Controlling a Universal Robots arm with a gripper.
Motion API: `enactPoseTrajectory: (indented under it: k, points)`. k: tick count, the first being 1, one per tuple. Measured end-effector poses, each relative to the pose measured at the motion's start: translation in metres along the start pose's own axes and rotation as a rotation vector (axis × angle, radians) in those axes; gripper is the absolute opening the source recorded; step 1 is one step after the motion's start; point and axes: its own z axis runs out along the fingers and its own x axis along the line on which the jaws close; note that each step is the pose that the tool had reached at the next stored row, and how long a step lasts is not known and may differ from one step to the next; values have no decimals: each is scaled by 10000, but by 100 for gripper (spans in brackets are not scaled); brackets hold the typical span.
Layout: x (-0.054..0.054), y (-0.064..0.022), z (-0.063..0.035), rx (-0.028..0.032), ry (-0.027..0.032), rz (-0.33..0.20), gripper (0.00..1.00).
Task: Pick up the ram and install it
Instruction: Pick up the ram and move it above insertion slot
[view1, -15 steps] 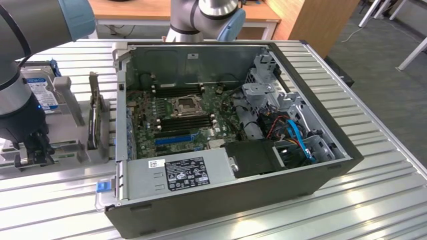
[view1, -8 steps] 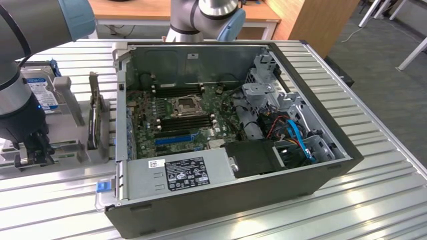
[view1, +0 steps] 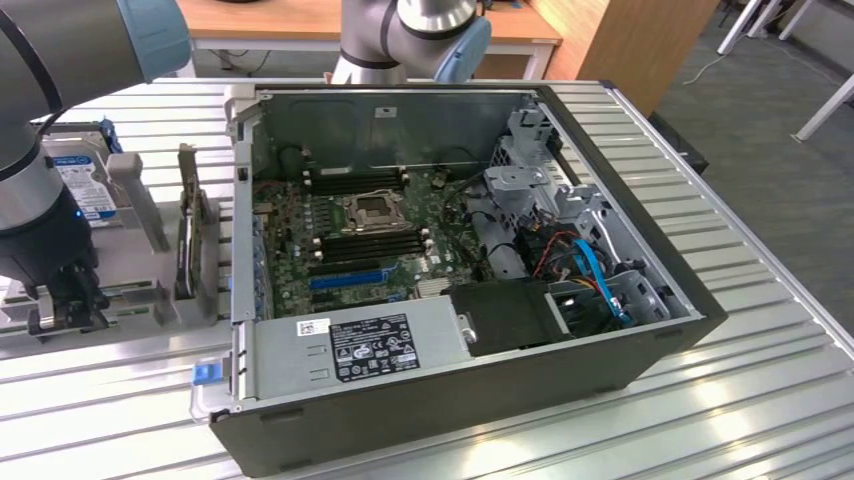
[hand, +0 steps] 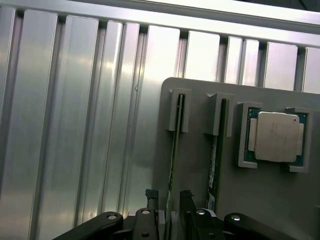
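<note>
Writing: the grey power-supply box (view1: 360, 345) in the open black computer case (view1: 441, 420) carries a black-and-white sticker, print too small to read. The blue-labelled silver hard drive (view1: 83, 180) stands near the table's edge at the exterior view's left; its text is illegible. The square silver processor (hand: 276, 136) has faint lid marks, unreadable.

Wrist view: a thin dark-green ram stick (hand: 175, 150) stands on edge in the grey slotted tray (hand: 195, 165), in the slot nearest the tray edge bordering the bare slatted aluminium table (hand: 75, 125). The black two-finger claw (hand: 169, 196) is open, one finger on each side of that stick's end. A second stick (hand: 215, 155) stands parallel in the next slot, its small white label unreadable. The processor nests beyond it.

Exterior view: the claw (view1: 64, 300) is low over the tray, beside the case. A green motherboard (view1: 287, 250) lies inside the case, with blue cables (view1: 594, 275) by the wall at the exterior view's right.
</note>
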Motion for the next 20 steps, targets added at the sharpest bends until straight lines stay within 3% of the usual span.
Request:
enactPoseTrajectory:
  k: [13,15,18,20]
  points:
    - [0,2,2,10,-9,330,31]
    - [0,2,2,9,-9,330,29]
    - [0,2,1,9,-9,330,16]
    - [0,2,2,10,-9,330,16]
